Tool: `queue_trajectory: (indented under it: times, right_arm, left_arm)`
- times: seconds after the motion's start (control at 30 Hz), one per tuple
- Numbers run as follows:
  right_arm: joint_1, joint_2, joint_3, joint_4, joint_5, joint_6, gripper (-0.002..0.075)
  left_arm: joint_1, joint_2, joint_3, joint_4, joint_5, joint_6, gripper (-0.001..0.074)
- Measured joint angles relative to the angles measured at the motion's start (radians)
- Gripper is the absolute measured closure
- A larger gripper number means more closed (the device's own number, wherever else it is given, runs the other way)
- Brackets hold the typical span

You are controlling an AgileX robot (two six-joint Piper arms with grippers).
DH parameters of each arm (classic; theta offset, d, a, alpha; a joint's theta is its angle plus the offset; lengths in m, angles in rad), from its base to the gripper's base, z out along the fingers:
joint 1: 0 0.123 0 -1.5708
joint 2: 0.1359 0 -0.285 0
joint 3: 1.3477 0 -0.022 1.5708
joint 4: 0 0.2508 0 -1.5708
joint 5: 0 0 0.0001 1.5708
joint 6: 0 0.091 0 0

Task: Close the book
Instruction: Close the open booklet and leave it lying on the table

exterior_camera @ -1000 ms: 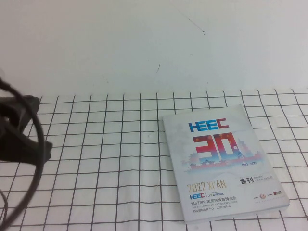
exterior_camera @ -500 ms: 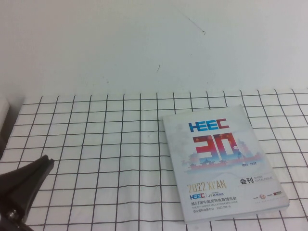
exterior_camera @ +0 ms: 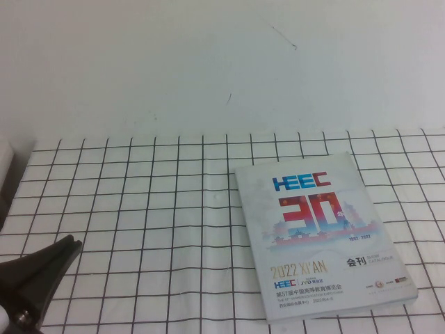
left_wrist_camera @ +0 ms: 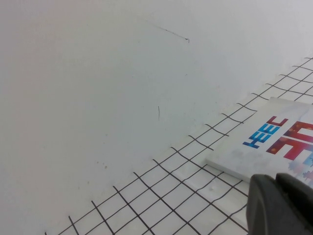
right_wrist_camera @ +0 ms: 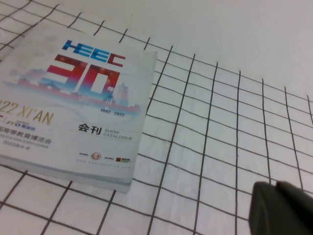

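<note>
High view: the book (exterior_camera: 323,233) is seen lying flat on the right of the checked cloth (exterior_camera: 153,209), front cover up with the "HEEC 30" print readable, and no page is raised. The left gripper (exterior_camera: 64,249) is found at the near left edge of the table, well apart from the book. The right gripper is not caught in this view at all.

The closing is judged to be done already, since the cover lies down on the block of pages. What remains is judged to be only a retreat: nothing more is called for on the book, and both arms should be kept clear so that the cover is not disturbed.

In the left wrist view the left gripper (left_wrist_camera: 278,188) is shown as two dark pads pressed together with nothing held, and the far end of the book (left_wrist_camera: 274,142) is seen just beyond it. The right gripper (right_wrist_camera: 276,193) is shown only by the right wrist view, to the right of the book (right_wrist_camera: 73,98) and apart from it, its pads likewise drawn together on nothing. That view also gives the book's near right corner resting flat on the cloth.
</note>
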State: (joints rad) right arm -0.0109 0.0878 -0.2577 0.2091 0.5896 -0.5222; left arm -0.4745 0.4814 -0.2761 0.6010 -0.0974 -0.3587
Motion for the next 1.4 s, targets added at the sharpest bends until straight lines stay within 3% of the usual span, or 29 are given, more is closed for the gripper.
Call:
queue_trajectory:
  times: [0.7, 0.87, 1.4]
  right_arm:
    - [0.0, 0.0, 0.02, 0.002, 0.006, 0.0, 0.0729]
    - [0.0, 0.0, 0.021, 0.002, 0.006, 0.0, 0.0729]
    - [0.0, 0.0, 0.023, 0.002, 0.006, 0.0, 0.0729]
  left_arm:
    - [0.0, -0.002, 0.002, 0.008, -0.002, -0.016, 0.0738]
    - [0.01, -0.091, 0.046, 0.011, 0.053, -0.031, 0.0738]
    - [0.341, -0.41, 0.295, 0.011, 0.128, -0.215, 0.0738]
